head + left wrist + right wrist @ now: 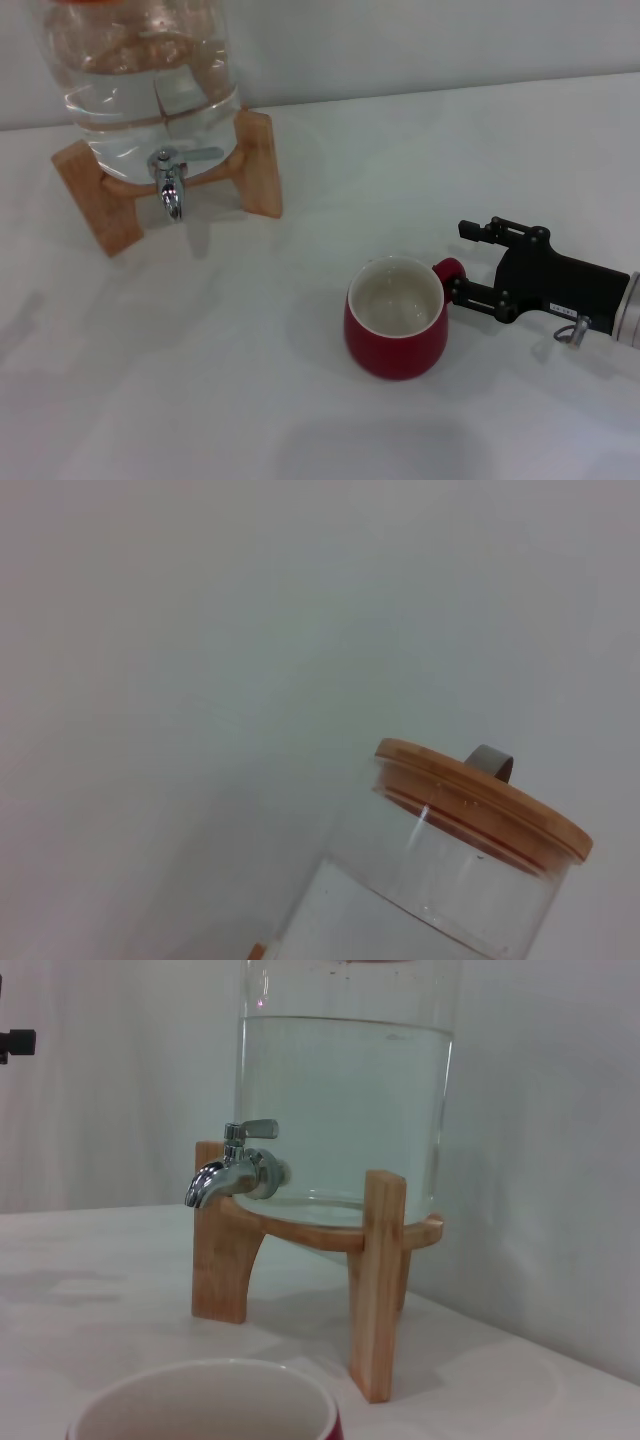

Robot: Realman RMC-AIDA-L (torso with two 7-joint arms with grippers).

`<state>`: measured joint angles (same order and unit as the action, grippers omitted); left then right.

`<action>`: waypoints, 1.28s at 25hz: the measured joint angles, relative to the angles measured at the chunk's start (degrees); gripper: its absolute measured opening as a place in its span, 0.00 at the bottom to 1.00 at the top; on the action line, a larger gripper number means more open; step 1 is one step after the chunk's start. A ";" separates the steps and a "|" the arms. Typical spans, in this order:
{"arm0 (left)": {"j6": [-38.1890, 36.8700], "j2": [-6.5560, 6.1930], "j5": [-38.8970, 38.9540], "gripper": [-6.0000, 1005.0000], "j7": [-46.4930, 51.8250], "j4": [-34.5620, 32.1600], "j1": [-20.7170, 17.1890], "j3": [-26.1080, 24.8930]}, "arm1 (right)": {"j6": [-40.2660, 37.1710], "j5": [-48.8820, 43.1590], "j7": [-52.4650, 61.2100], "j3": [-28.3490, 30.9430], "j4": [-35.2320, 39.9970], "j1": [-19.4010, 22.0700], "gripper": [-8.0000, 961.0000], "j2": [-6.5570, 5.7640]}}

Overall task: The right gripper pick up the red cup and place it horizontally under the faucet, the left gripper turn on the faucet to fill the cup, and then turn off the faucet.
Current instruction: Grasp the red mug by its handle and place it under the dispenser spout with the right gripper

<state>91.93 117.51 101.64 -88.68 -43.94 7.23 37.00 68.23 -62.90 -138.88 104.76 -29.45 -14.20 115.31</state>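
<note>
The red cup stands upright on the white table, white inside showing, its small handle turned to the right. My right gripper reaches in from the right at table height. It is open, with the handle at the mouth of its two black fingers, close to the nearer one. The chrome faucet hangs from the clear water jar at the far left, lever flat and no water running. In the right wrist view the cup's rim sits low in front of the faucet. The left gripper is out of view.
The jar rests on a wooden stand whose legs flank the spout. The left wrist view shows the jar's wooden lid and clear upper part against a pale wall. Bare white table lies between the cup and the stand.
</note>
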 joint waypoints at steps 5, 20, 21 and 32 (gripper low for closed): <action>-0.02 0.00 0.01 0.87 0.00 0.00 0.04 0.00 | -0.03 0.06 0.02 -0.06 0.25 -0.04 0.69 0.00; -0.17 0.00 -0.02 0.87 0.00 0.04 0.15 0.00 | -0.03 0.06 0.70 -0.18 0.50 -0.13 0.69 0.00; -0.14 0.00 -0.02 0.87 0.00 0.04 0.11 0.00 | -0.03 0.06 0.71 -0.18 0.52 -0.13 0.69 0.00; 0.08 0.00 0.22 0.87 0.00 0.00 -0.09 0.00 | 0.00 0.06 0.73 -1.38 0.56 -0.13 0.37 0.01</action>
<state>92.01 117.51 101.86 -88.68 -43.94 7.14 37.00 68.23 -62.84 -138.16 103.38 -28.89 -14.33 115.32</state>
